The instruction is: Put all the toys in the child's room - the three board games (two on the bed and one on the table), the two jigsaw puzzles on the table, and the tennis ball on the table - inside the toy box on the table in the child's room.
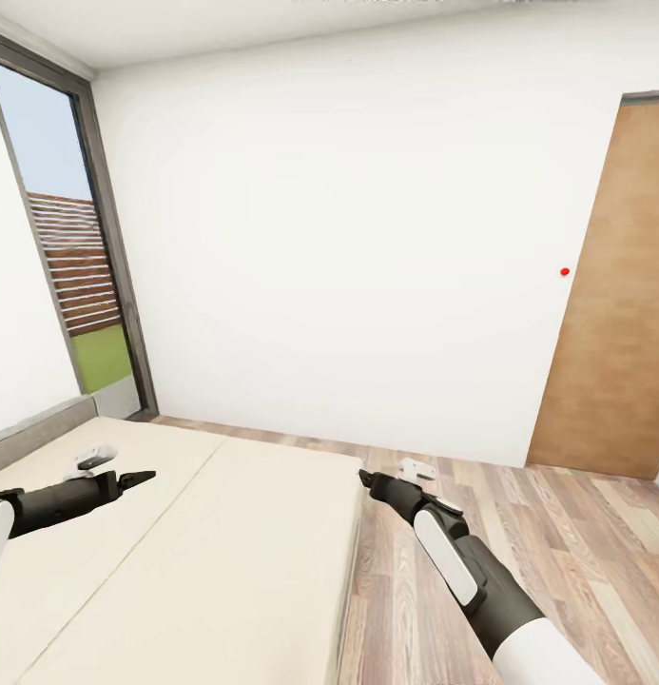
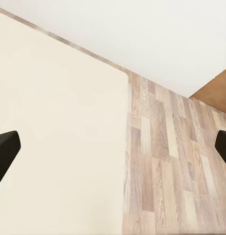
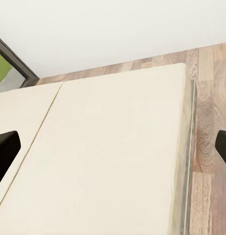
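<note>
Bed [image 1: 224,533] fills 6 to 9 o'clock in head view, long axis toward 1, mattress bare where seen; no game box visible. Left gripper [image 1: 144,476] hovers over it, nearer; right gripper [image 1: 365,476] at its edge. Both spread wide.

The left tool [image 2: 113,149], fingers wide apart, hangs over the cream bed [image 2: 54,137] beside wood-plank floor [image 2: 167,166].
</note>
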`<state>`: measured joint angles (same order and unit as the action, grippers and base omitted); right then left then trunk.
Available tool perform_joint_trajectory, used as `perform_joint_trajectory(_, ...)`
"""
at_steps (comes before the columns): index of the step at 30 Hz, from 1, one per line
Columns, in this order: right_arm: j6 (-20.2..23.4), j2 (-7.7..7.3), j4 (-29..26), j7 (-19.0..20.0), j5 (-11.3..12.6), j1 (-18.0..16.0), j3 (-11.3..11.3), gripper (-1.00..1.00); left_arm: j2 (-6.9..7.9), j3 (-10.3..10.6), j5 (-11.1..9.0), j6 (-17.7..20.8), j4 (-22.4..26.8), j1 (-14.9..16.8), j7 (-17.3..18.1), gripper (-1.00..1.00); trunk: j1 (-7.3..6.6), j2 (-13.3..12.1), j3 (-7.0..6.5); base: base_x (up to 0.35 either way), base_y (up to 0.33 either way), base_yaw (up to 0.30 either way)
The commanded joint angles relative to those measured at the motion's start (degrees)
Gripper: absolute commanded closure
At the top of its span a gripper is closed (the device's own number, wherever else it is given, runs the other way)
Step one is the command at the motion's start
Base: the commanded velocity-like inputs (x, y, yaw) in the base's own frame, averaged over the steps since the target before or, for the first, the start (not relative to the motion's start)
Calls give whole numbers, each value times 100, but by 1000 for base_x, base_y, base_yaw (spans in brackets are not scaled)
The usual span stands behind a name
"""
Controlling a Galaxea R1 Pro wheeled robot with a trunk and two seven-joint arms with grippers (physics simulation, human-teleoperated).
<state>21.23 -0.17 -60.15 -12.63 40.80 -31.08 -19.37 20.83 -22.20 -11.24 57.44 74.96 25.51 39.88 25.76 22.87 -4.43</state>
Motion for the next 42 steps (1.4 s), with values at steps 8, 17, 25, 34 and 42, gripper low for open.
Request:
perform_joint_trajectory(8,8,-1,-6,-49,51,-3,-14,-100,0,-6,-8,30,1,1,20,-100,3,4,-39,0,13,-247)
perform_joint_trajectory(17,11,-3,-6,-49,51,-4,-14,-100,0,-4,-9,30,1,2,19,-100,3,4,-86,0,74,-243)
perform_joint_trajectory(25,13,-8,-6,-47,51,-4,-14,-100,0,-7,-9,30,1,1,16,-100,3,4,-105,-37,68,-102)
perform_joint_trajectory(34,10,-9,-6,-48,51,-4,-13,-100,0,-9,-9,30,1,1,12,-100,3,4,-108,-60,8,-12)
perform_joint_trajectory(42,12,-9,-6,-48,50,-4,-13,-100,0,-8,-9,30,1,2,14,-100,3,4,-108,-6,69,-1)
